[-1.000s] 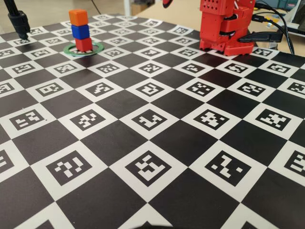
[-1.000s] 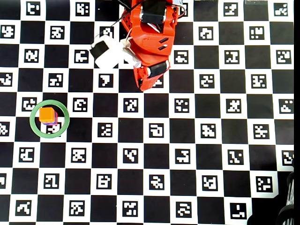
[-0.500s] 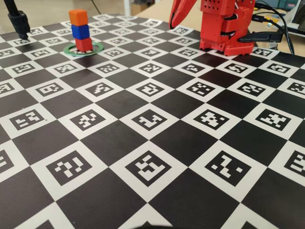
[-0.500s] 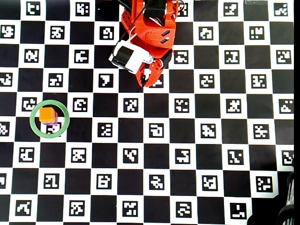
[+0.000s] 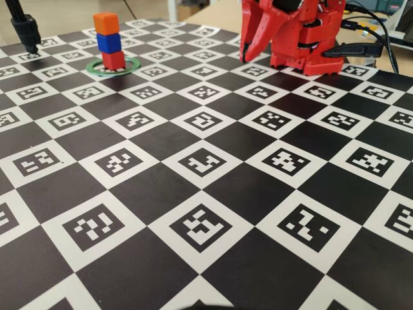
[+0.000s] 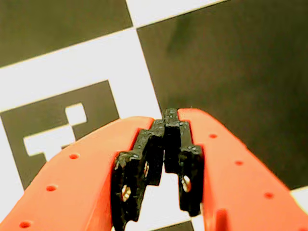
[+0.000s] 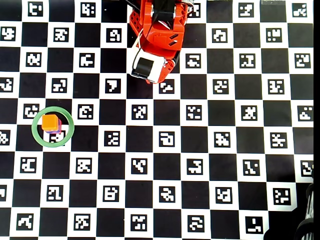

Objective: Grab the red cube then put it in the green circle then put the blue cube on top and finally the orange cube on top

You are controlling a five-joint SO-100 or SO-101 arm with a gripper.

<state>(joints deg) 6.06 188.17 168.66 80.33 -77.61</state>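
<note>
In the fixed view the three cubes stand as a stack at the back left: the red cube [image 5: 113, 60] at the bottom, the blue cube [image 5: 109, 42] on it and the orange cube [image 5: 105, 23] on top. The stack sits inside the green circle [image 5: 133, 64]. From above, the orange cube [image 7: 49, 122] covers most of the stack within the green circle [image 7: 35, 128]. My gripper [image 5: 245, 57] hangs tip-down just before the arm's base, far right of the stack. In the wrist view the gripper [image 6: 171, 115] is shut, with nothing between its fingers.
The red arm base [image 5: 303, 45] stands at the back of the checkered marker board [image 5: 206, 161]. A black stand [image 5: 26, 29] is at the back left corner. Cables [image 5: 371, 39] run behind the base on the right. The white wrist camera [image 7: 147, 69] hides the fingers from above.
The gripper has swung down and back toward the arm's base, now pointing at the board. The cube stack has not moved.
</note>
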